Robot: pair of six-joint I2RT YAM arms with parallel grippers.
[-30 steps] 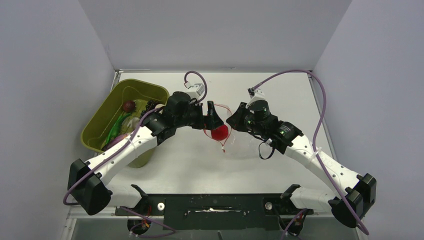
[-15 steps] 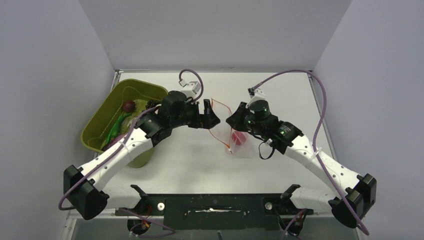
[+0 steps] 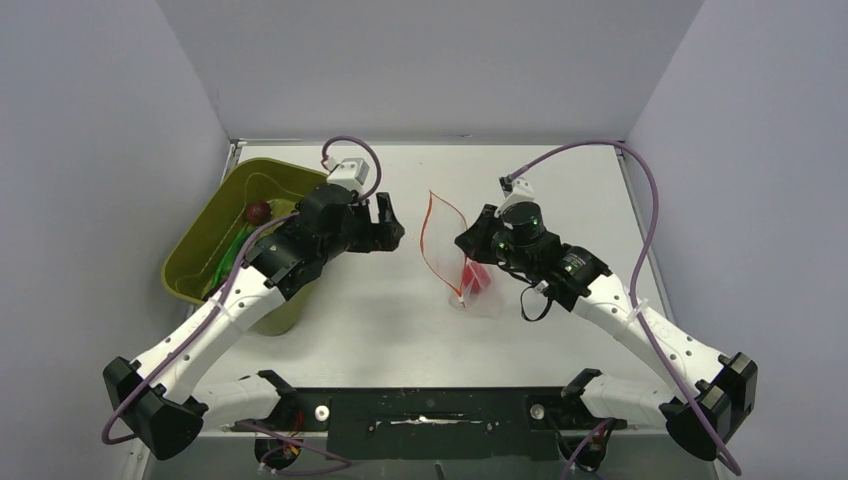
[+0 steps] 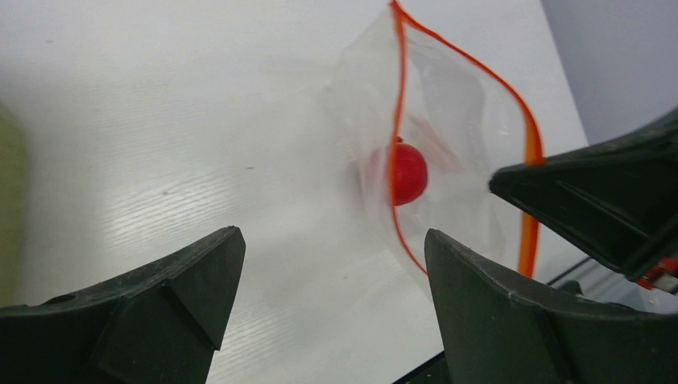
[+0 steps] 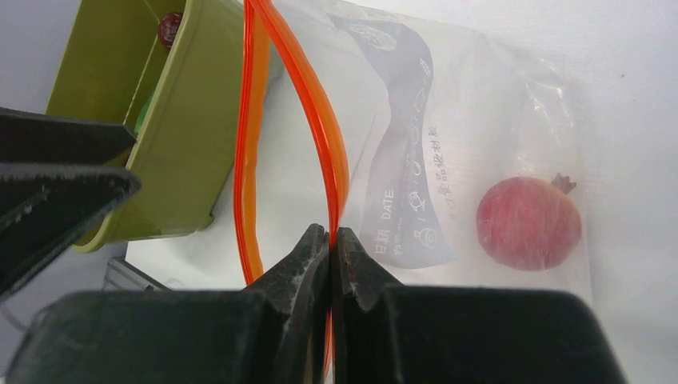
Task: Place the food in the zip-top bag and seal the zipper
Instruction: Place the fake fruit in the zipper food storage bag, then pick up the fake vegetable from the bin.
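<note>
Filling step: R gripper (image 5: 330,240) pinched tight on zipper (image 5: 320,136), holding bag (image 5: 448,104) mouth open, red fruit (image 5: 528,222) inside. L gripper (image 4: 333,238) jaws apart, empty, btwn tub (image 5: 184,136) & bag. Next, prob: L dips into tub for another piece

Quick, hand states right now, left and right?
Left hand: open, empty.
Right hand: closed on the orange-red zipper strip of the clear plastic zip-top bag.
</note>
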